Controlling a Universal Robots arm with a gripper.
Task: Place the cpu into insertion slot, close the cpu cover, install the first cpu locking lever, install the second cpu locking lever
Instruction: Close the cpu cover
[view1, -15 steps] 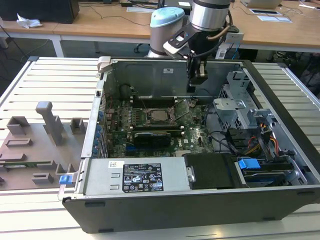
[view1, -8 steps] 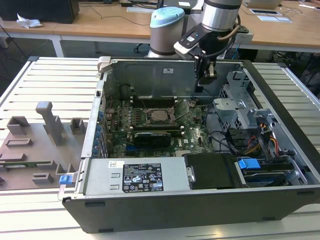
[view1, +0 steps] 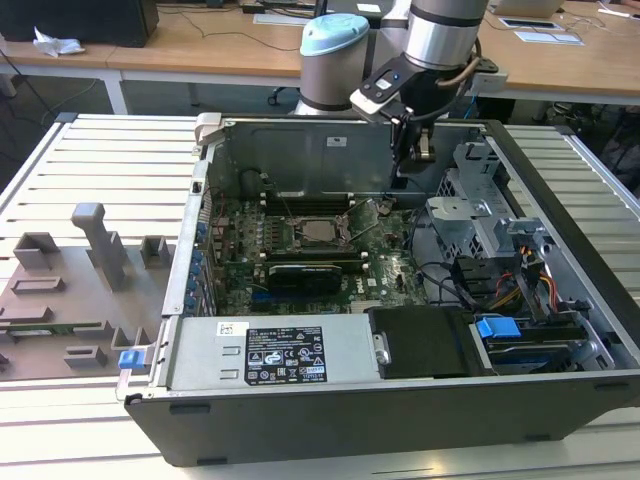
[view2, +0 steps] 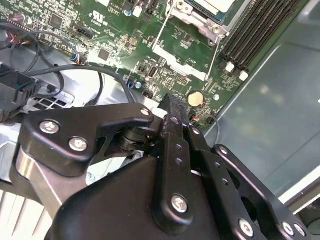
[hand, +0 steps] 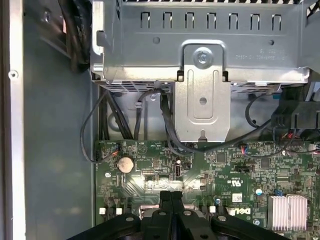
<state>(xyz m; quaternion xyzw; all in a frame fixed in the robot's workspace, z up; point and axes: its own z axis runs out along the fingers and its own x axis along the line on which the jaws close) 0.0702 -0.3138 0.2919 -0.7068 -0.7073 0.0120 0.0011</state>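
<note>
The cpu (view1: 322, 232) sits in its socket on the green motherboard (view1: 395, 275), its silver top facing up; one corner of it (view2: 216, 4) appears in the second wrist view. The cpu cover (view2: 197, 19) stands open beside it as a silver frame. Two thin wire levers (view2: 163, 25) (view2: 216, 50) stand angled up beside the socket. My gripper (view1: 420, 150) hangs above the board's rear corner, toward the exterior view's right of the socket and apart from it. Its black fingers are shut together with nothing between them in both wrist views (view2: 172, 102) (hand: 171, 196).
A black graphics card (view1: 305, 272) lies just in front of the socket. The metal drive cage (view1: 470, 215) (hand: 200, 50) and loose cables (hand: 165, 125) stand close to the gripper. A power supply (view1: 270, 355) fills the case front. Grey fixtures (view1: 95, 245) sit outside on the slatted table.
</note>
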